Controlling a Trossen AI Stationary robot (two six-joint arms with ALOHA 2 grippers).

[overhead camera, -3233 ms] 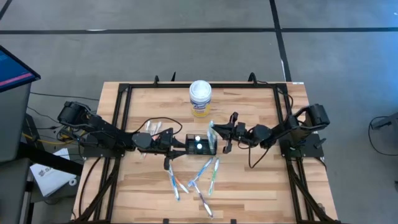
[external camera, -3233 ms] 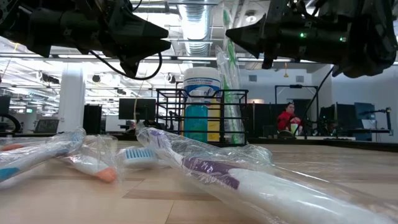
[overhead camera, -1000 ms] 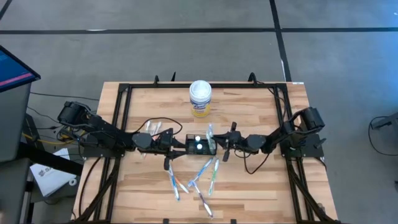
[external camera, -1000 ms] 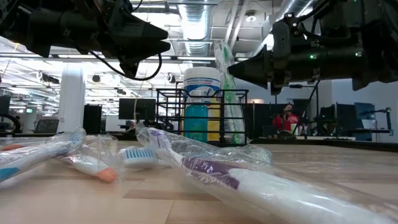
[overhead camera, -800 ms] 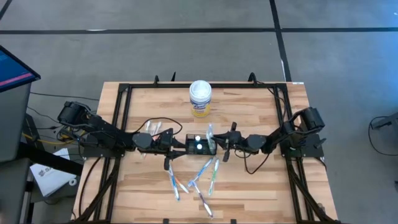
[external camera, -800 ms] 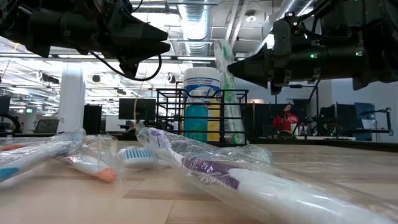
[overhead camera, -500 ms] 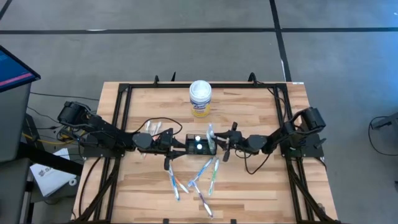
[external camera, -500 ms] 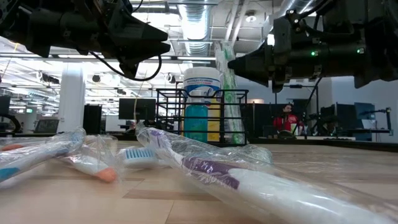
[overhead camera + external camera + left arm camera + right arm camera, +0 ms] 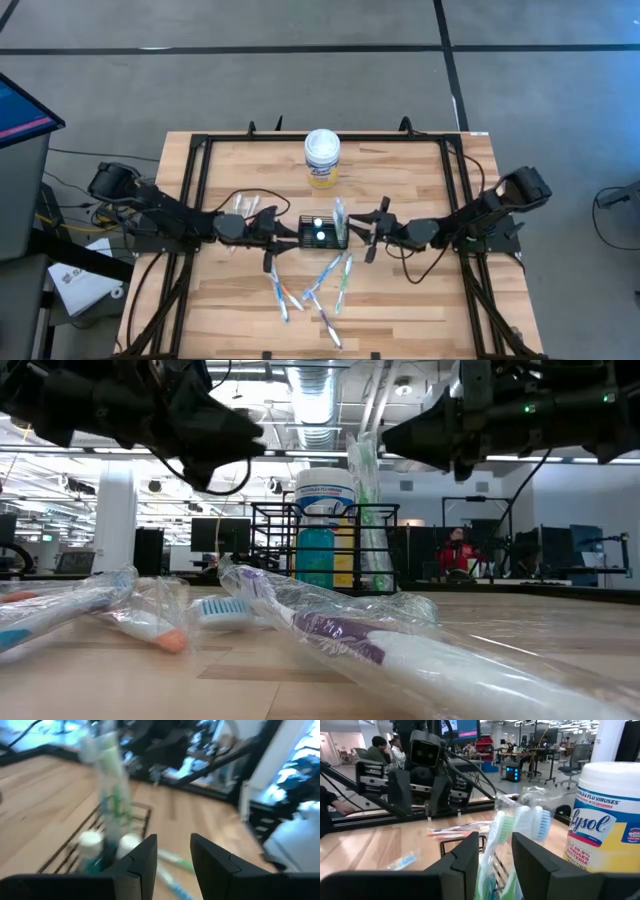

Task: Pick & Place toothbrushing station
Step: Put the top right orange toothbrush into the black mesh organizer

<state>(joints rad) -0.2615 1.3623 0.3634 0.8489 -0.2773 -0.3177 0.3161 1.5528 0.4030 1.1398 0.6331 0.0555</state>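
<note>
A butcher-block wooden table (image 9: pixel 400 300), edged by a black metal frame (image 9: pixel 196 165), carries the scene. At its centre stands a black wire-mesh holder (image 9: pixel 322 232). At 12 o'clock from the holder sits a white canister of Lysol wipes with a yellow label (image 9: pixel 322 159). At 6 o'clock, several plastic-wrapped toothbrushes (image 9: pixel 312 287) lie scattered in a loose fan on the wood. At 9 o'clock, more wrapped toothbrushes (image 9: pixel 246 208) rest near the left rail.
</note>
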